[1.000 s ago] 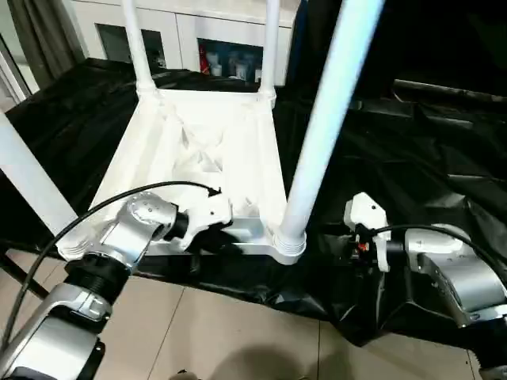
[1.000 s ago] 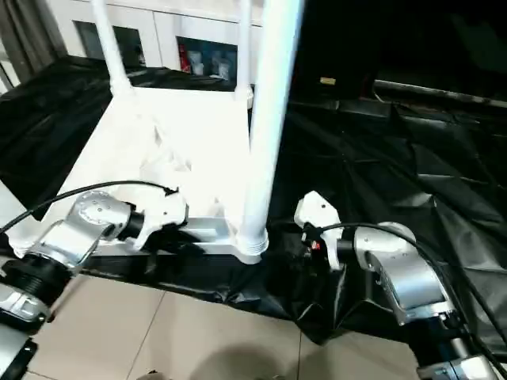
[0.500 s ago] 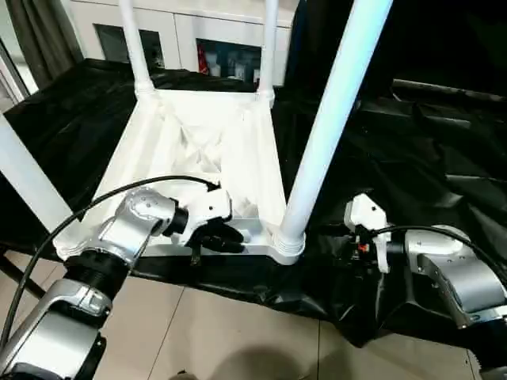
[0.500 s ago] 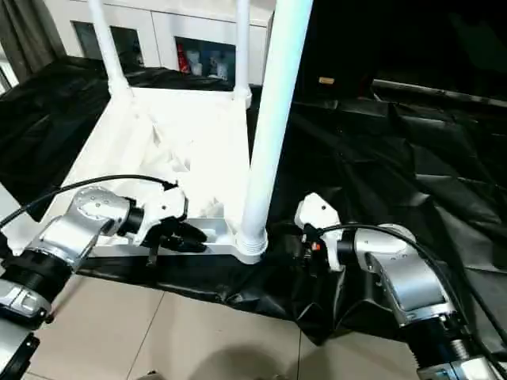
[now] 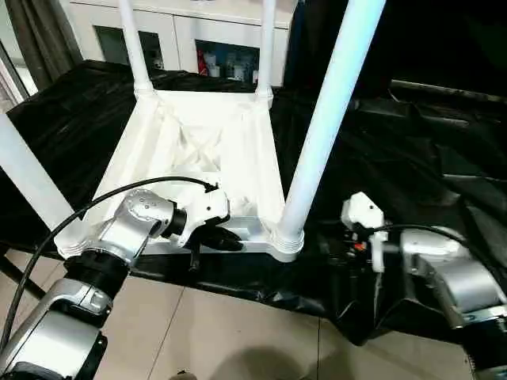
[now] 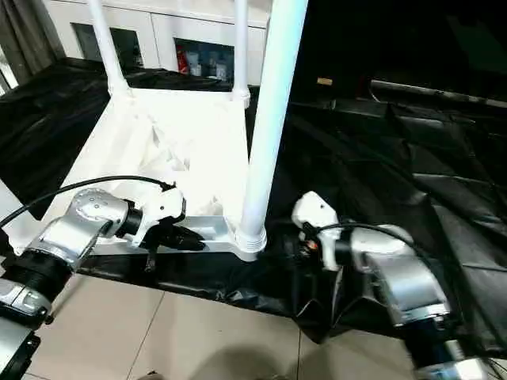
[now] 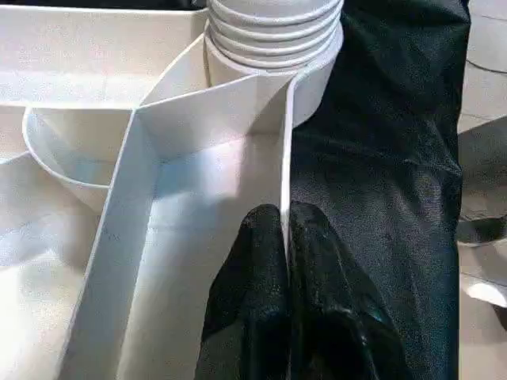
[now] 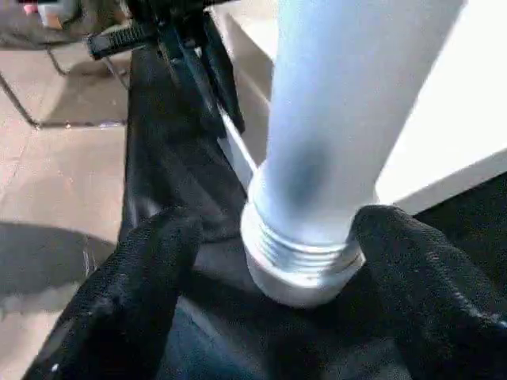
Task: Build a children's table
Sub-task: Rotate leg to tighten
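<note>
Upside down, the children's table (image 5: pixel 198 150) lies on a black plastic sheet (image 5: pixel 412 158) spread over a raised table top, its ribbed underside facing up. Seen from the head camera, it fills the space from the centre out toward 10 o'clock. Four white legs stand up out of its round corner sockets: the near right leg (image 5: pixel 321 127) rises toward 1 o'clock, the near left leg (image 5: pixel 28 186) sits at 9 o'clock, and the two far legs (image 5: pixel 135 47) stand near 12 o'clock in front of a white cabinet (image 5: pixel 198 28) with glass doors.

The left pincer (image 5: pixel 218 239) is at the table's near edge, at about 7 o'clock from the centre of the head view. In the left wrist view its two black fingers (image 7: pixel 253 301) are pressed together with the thin upright wall of the table's rim (image 7: pixel 287 198) clamped between them, just short of the near right corner socket (image 7: pixel 273 55).

The right pincer (image 8: pixel 269 245) lies low at roughly 5 o'clock in the head view, just beside the base of the near right leg. In the right wrist view its fingers (image 8: pixel 135 293) stand spread wide, one on either side of the leg's threaded collar (image 8: pixel 301 257), with a gap on both sides, so it grips nothing. Pale floor tiles (image 5: pixel 238 340) show along 6 o'clock.
</note>
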